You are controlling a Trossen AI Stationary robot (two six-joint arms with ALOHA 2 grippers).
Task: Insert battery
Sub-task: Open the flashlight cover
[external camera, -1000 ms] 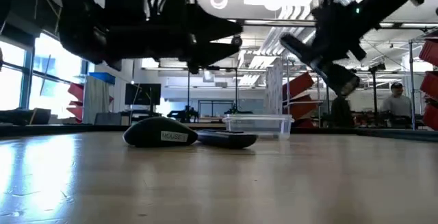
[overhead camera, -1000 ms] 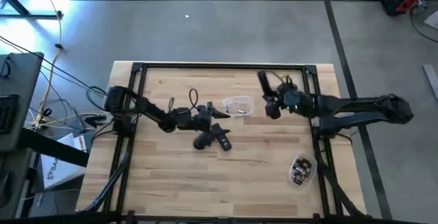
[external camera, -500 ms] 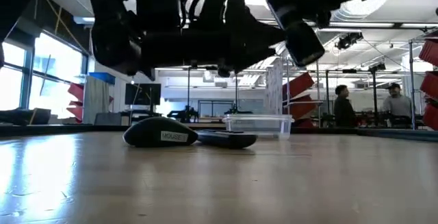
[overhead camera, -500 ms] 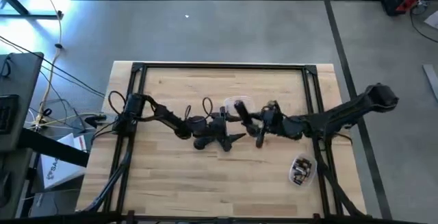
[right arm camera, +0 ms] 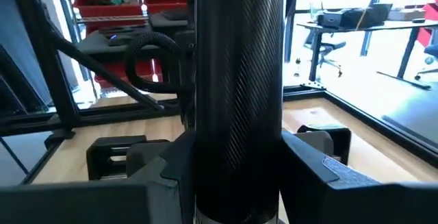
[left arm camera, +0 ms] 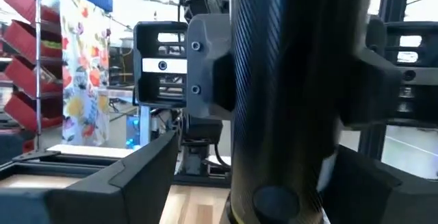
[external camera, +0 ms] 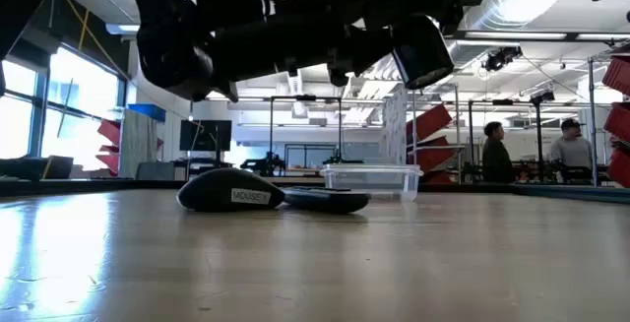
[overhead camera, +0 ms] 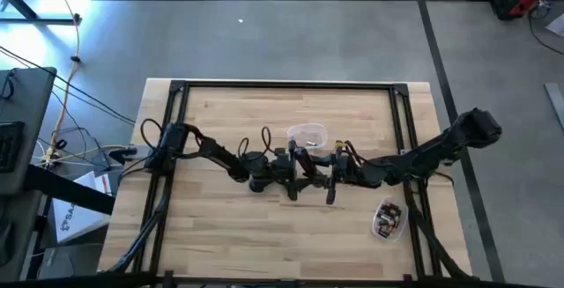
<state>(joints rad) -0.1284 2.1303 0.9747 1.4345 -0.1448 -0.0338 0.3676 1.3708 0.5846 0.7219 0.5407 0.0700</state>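
Both arms are stretched low over the middle of the wooden table (overhead camera: 229, 217), meeting near its centre. The left gripper (overhead camera: 296, 166) is seen from above over the spot where the mouse and a small remote control lie, and the right gripper (overhead camera: 328, 182) is just beside it. Whether either gripper's fingers are spread or closed cannot be told, but a black cylinder, like a flashlight, can be seen between the fingers of both.

From table height, the black mouse (external camera: 230, 190) is shown resting on the tabletop, its white label facing the camera. A flat dark remote control lies touching it. An empty clear tub (external camera: 371, 179) stands behind them.

A second small tub holding batteries (overhead camera: 387, 218) is placed near the table's right front corner, well apart from the mouse. Two people (external camera: 495, 151) are visible in the room beyond.
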